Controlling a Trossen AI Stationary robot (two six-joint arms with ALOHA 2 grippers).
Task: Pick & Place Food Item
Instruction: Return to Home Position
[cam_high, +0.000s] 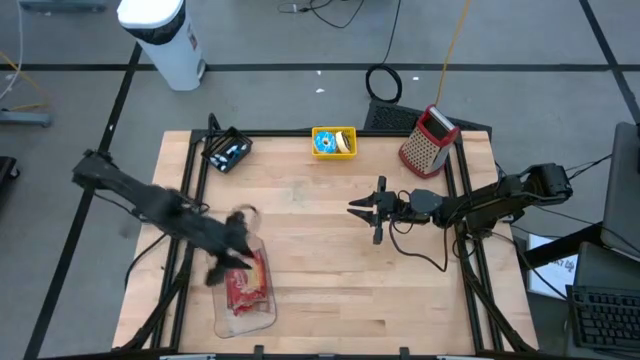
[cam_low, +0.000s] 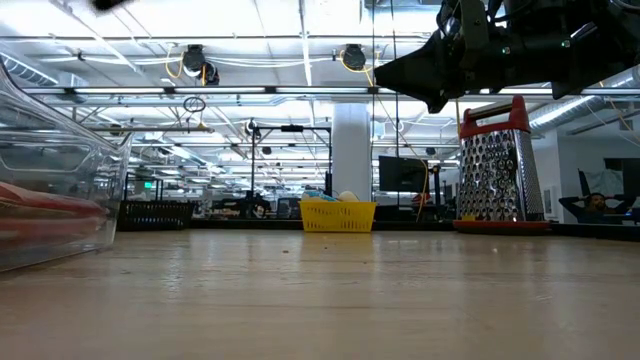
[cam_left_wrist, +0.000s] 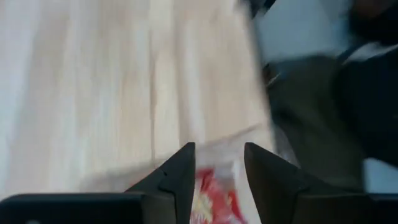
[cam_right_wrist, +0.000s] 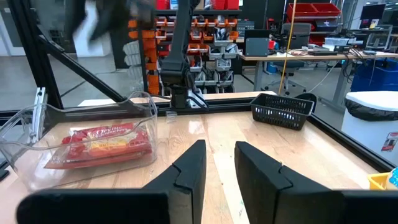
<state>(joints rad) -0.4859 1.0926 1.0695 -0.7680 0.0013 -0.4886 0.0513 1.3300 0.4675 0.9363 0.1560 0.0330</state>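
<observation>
Transparent bin (cam_low: 60, 190) on tabletop's (cam_high: 330, 290) left side, red popcorn bags (cam_high: 250, 285) inside; left gripper (cam_left_wrist: 219, 146) above, jaws apart, empty; right gripper (cam_right_wrist: 219, 144) over mid-tabletop, jaws apart.

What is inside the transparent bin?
Red popcorn bags lie flat in the transparent bin; their count is unclear: they overlap, and the left gripper hides part from above.
</observation>
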